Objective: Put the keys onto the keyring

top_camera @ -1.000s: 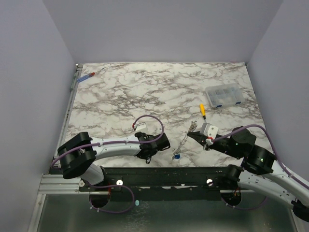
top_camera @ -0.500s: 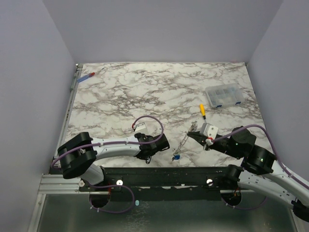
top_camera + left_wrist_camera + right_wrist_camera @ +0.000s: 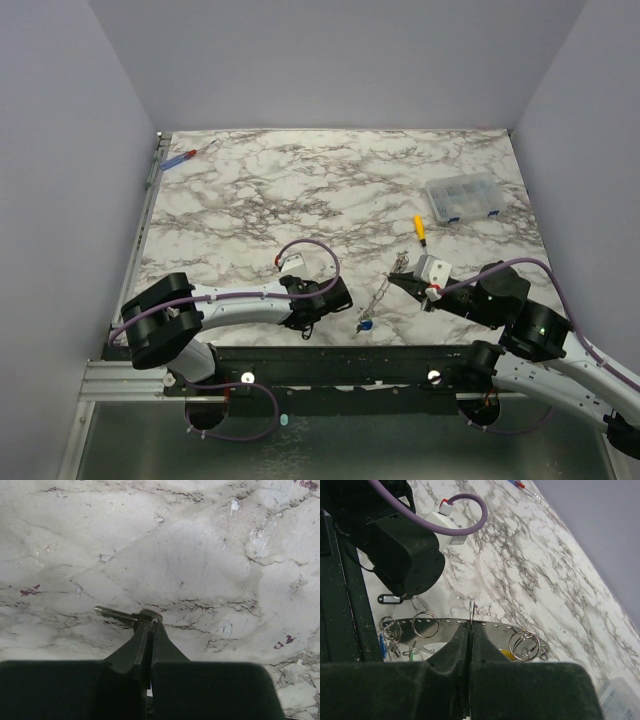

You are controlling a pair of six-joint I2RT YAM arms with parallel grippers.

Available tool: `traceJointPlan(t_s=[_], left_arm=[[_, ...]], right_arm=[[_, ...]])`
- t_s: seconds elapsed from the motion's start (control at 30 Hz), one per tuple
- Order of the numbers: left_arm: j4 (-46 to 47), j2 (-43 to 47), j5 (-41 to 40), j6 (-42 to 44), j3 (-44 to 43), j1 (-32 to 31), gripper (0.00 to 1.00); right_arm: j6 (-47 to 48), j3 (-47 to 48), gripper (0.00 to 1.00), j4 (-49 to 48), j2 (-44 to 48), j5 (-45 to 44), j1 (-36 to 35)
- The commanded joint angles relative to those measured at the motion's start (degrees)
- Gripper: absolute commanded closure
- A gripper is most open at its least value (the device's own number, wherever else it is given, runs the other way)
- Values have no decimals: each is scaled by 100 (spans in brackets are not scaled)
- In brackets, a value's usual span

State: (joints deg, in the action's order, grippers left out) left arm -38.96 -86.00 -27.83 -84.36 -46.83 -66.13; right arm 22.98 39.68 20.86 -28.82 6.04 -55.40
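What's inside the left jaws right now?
A silver key: the left gripper has its jaws shut on the head, blade sticking out over the marble table. Part of the head is hidden between them.

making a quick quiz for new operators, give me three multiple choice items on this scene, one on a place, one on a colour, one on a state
1. Where on the table does the clear compartment box sit?
A) by the right edge
B) at the near left corner
C) between the two arm bases

2. What colour is the handle of the small screwdriver lying just beyond the right pincer?
A) green
B) yellow
C) black

3. What is the left pincer doing?
A) open above bare marble
B) shut on a screwdriver
C) shut on a silver key

Answers:
1 A, the top view shows the box close to the right edge.
2 B, the handle shows yellow in the top view.
3 C, the left wrist view shows the fingers pressed together on the key's head.
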Motion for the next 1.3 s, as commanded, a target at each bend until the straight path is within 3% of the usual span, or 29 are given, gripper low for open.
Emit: traceJointPlan(t_s=[0.0,0.33,1.07,1.27], left_arm=[[38,-29,-120,-36,111,-41,100],[59,501,-305,-16,7,-36,100],[827,3092,-1034,-380,647,-40,100],[1326,3291,-1437,12,468,-40,100]], right_arm=[[48,22,99,-22,34,27,1],[73,126,99,52,-77,63,3],[118,273,99,-5,-471,190,3],[231,264,100,-94,-560,601,3]])
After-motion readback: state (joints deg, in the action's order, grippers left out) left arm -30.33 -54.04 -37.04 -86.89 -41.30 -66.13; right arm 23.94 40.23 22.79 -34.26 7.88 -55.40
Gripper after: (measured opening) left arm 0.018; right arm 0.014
